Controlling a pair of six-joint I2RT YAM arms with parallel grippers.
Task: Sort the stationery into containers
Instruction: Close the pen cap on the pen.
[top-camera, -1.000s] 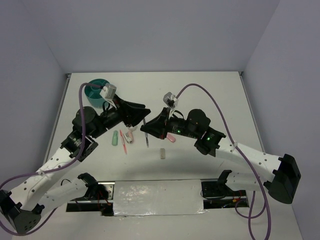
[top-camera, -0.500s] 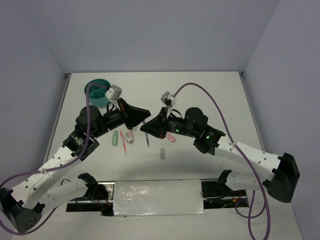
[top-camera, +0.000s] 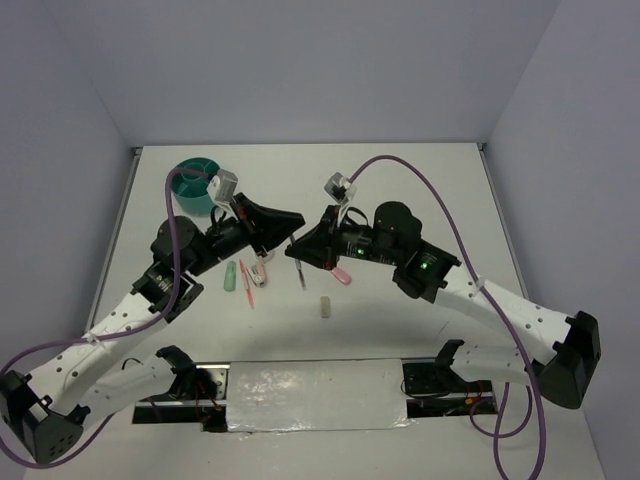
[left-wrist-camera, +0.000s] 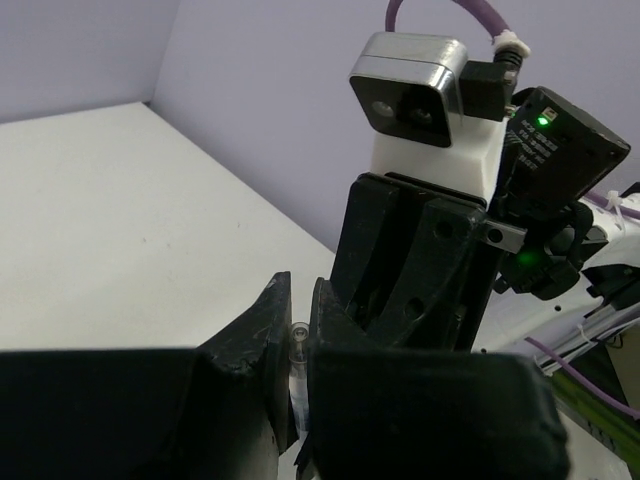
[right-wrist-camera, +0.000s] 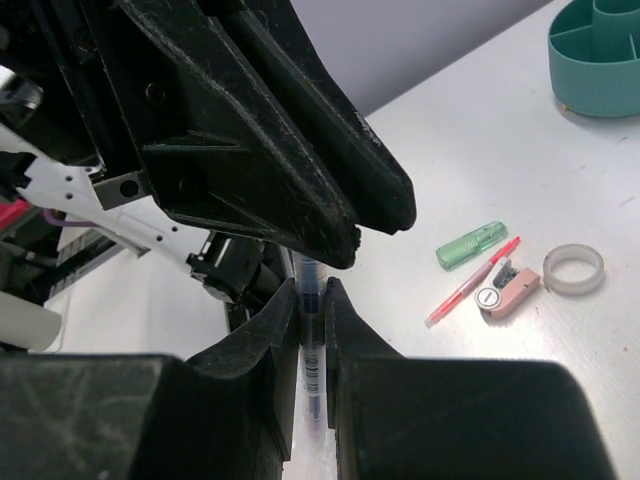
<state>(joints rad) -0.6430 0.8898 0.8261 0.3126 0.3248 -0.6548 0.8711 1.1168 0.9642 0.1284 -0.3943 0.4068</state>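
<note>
A dark pen (top-camera: 300, 272) hangs upright above the table's middle. My right gripper (top-camera: 294, 250) is shut on its barrel, as the right wrist view (right-wrist-camera: 312, 292) shows on the pen (right-wrist-camera: 314, 340). My left gripper (top-camera: 295, 224) closes on the pen's clear top end (left-wrist-camera: 296, 345) from the side, its own tips (left-wrist-camera: 297, 300) nearly touching. On the table lie a pale green piece (top-camera: 230, 276), a pink pen (top-camera: 246, 283), a pink piece (top-camera: 259, 272), another pink piece (top-camera: 340, 275) and a tan block (top-camera: 325, 307). A clear ring (right-wrist-camera: 573, 269) lies by them. The teal cup (top-camera: 197, 185) stands far left.
The white table ends at a taped front edge (top-camera: 310, 395) between the two arm bases. Grey walls close in the back and both sides. The right arm's purple cable (top-camera: 440, 215) arcs over the table's right half.
The pen and both gripper tips have shifted slightly to the right. The right wrist has risen a little. Both grippers stay together on the pen.
</note>
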